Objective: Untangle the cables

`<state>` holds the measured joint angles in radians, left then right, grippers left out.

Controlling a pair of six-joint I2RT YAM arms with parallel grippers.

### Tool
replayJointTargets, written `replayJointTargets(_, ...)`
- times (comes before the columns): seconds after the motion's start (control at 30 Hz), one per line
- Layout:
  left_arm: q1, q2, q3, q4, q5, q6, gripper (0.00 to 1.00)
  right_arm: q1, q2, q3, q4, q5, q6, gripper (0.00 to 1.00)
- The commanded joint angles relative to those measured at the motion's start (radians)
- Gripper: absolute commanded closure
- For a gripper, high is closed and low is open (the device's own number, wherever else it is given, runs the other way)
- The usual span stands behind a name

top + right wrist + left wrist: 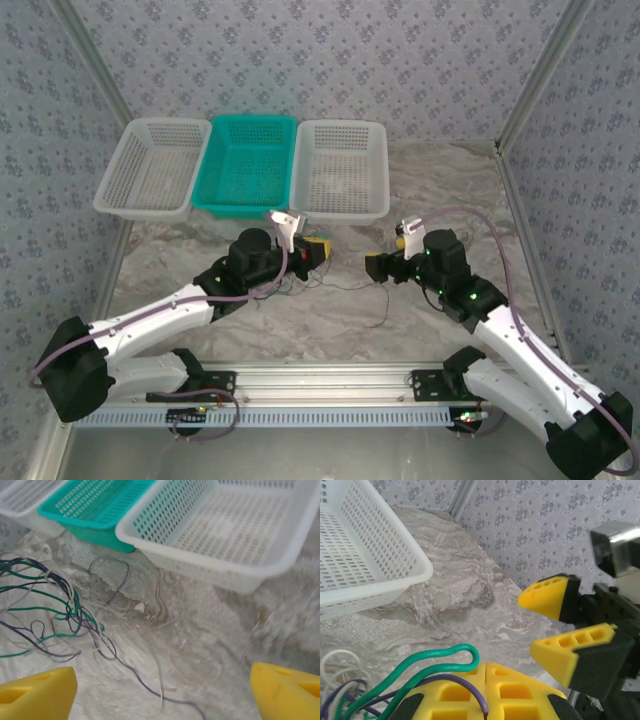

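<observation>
The cables are thin green, dark purple and pale wires lying in a loose tangle on the marbled table, between the two arms. My left gripper is shut, and a purple wire runs into the seam between its yellow fingers. A green wire loop rests against the left fingertip. From above, the left gripper sits over the right part of the tangle's main bunch. My right gripper is open with nothing between its fingers, and single dark and pale strands trail on the table below it. It faces the left one across a small gap.
Three baskets stand in a row at the back: a white basket, a teal basket and a second white basket. The patterned walls close in at both sides. The right gripper's yellow fingers appear close by in the left wrist view.
</observation>
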<state>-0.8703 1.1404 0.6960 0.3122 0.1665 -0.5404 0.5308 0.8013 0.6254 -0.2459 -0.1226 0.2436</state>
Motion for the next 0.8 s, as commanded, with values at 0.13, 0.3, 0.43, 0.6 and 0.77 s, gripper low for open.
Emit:
replayJointTargets(0.13, 0.005, -0.001, 0.039, -0.070, 0.052, 0.048, 1.00, -0.011, 0.100, -0.098, -0.032, -0.018, 0.170, 0.12)
replayJointTargets(0.3, 0.005, -0.028, 0.028, -0.123, 0.061, 0.084, 1.00, 0.011, 0.228, -0.135, 0.079, -0.046, 0.173, 0.16)
replayJointTargets(0.43, 0.010, -0.044, 0.031, -0.130, 0.136, 0.109, 1.00, 0.038, 0.295, -0.134, 0.256, -0.094, 0.225, 0.26)
replayJointTargets(0.6, 0.010, -0.055, 0.052, -0.163, 0.202, 0.146, 1.00, 0.124, 0.326, -0.053, 0.359, -0.264, -0.004, 0.19)
replayJointTargets(0.77, 0.012, -0.065, 0.073, -0.198, 0.227, 0.177, 1.00, 0.147, 0.338, 0.011, 0.362, -0.313, -0.198, 0.18)
